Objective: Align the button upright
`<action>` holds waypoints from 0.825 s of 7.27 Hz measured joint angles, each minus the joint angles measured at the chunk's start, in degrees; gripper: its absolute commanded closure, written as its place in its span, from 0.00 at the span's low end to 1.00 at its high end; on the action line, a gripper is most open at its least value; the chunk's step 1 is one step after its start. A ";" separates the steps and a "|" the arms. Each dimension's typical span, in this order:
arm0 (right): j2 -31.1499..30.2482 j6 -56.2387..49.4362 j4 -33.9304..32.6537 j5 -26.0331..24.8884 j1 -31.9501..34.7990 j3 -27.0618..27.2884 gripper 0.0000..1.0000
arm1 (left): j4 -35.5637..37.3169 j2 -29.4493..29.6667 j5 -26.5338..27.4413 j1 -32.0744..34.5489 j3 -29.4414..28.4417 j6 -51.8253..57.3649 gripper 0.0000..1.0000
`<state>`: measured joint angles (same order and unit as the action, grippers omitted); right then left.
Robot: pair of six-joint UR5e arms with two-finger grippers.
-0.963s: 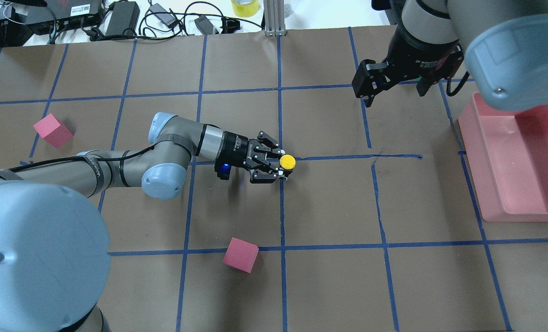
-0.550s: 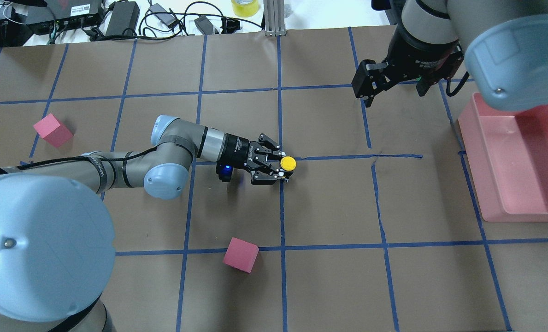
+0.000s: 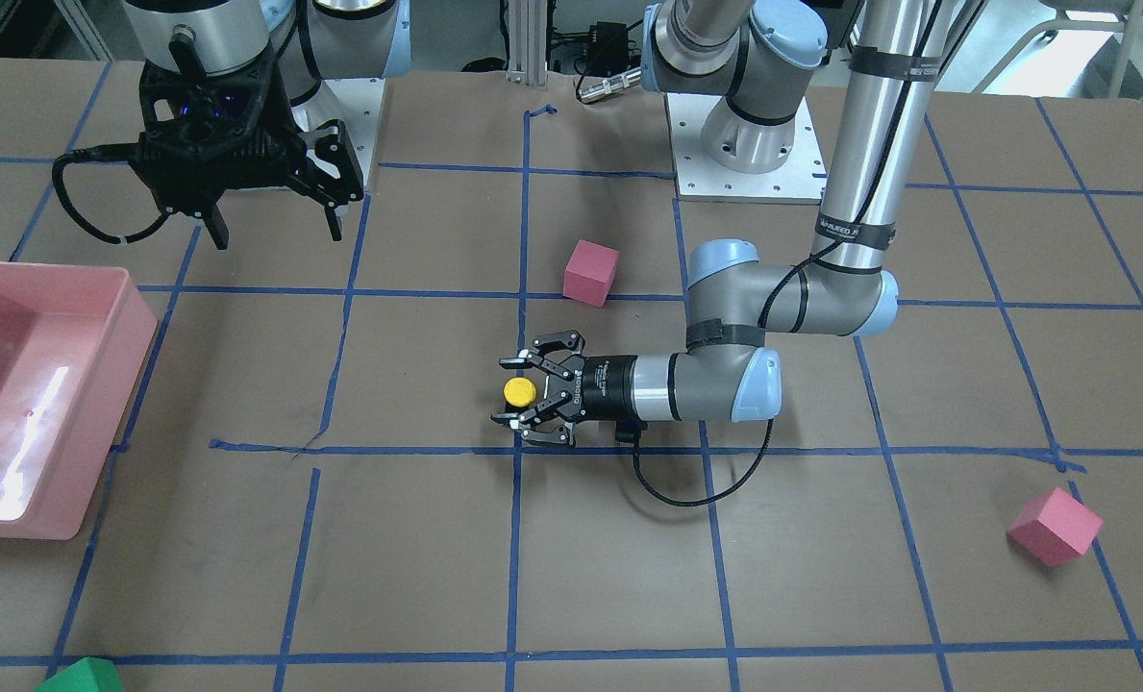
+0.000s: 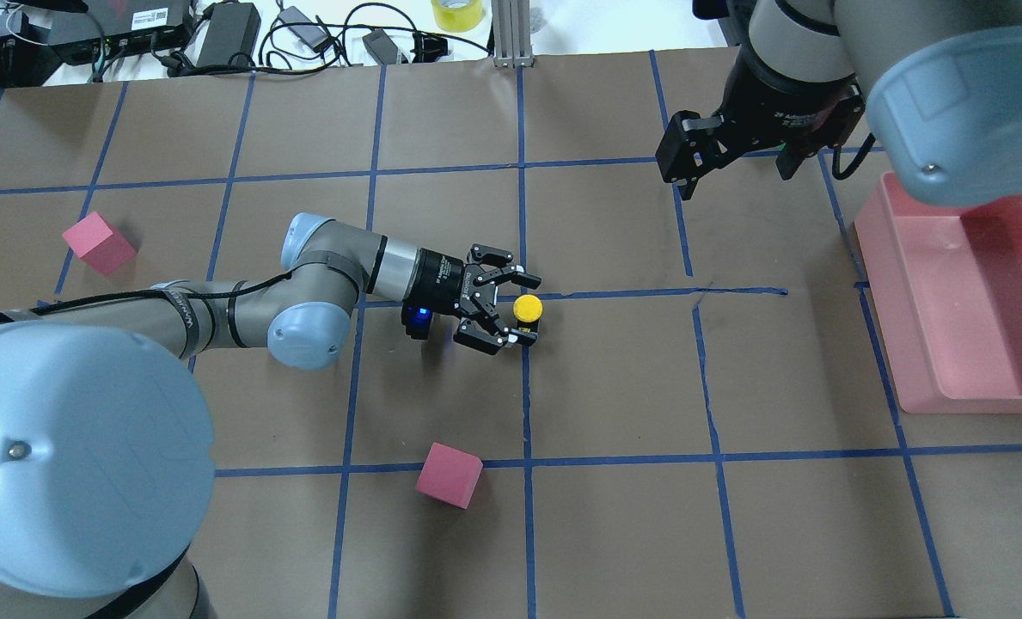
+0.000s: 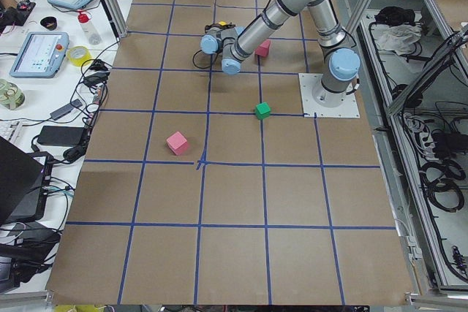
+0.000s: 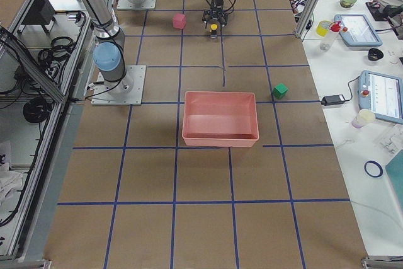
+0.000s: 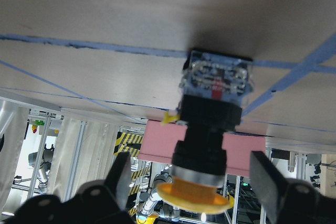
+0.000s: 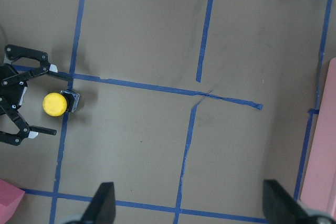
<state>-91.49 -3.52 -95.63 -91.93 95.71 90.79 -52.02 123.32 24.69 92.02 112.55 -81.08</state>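
Observation:
The button (image 4: 527,308) stands on its silvery-blue base on the brown table, yellow cap up, beside a blue tape crossing. It also shows in the front view (image 3: 519,391), the right wrist view (image 8: 54,104) and the left wrist view (image 7: 212,129). My left gripper (image 4: 528,309) lies low and level with its jaws spread wide on either side of the button, not touching it. Both fingers (image 7: 268,182) stand clear of the black body. My right gripper (image 4: 734,168) hangs open and empty above the far right of the table, well away from the button.
One pink cube (image 4: 449,474) lies nearer the robot than the button, another (image 4: 98,243) at the left. A pink bin (image 4: 975,301) stands at the right edge. A green cube (image 3: 81,676) lies at the operators' side. Cables and electronics (image 4: 218,34) line the far edge.
My left gripper has opened and let go of the button, which it held shut before. The button now stands on the table. The right arm has not moved.

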 measured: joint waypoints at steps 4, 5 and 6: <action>0.00 0.00 -0.04 0.05 0.00 0.00 0.00 | -1.44 -3.48 7.47 -2.35 -3.25 -6.23 0.00; 0.00 0.00 -0.02 0.07 0.00 0.00 0.00 | -2.06 -4.75 12.59 -2.94 -5.46 -7.98 0.00; 0.00 0.00 -0.01 0.08 0.01 0.00 0.00 | -2.71 -5.90 18.81 -3.64 -8.11 -8.30 0.00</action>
<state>-91.50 -3.52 -95.63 -91.85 95.73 90.79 -54.72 117.42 43.50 88.38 104.44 -89.38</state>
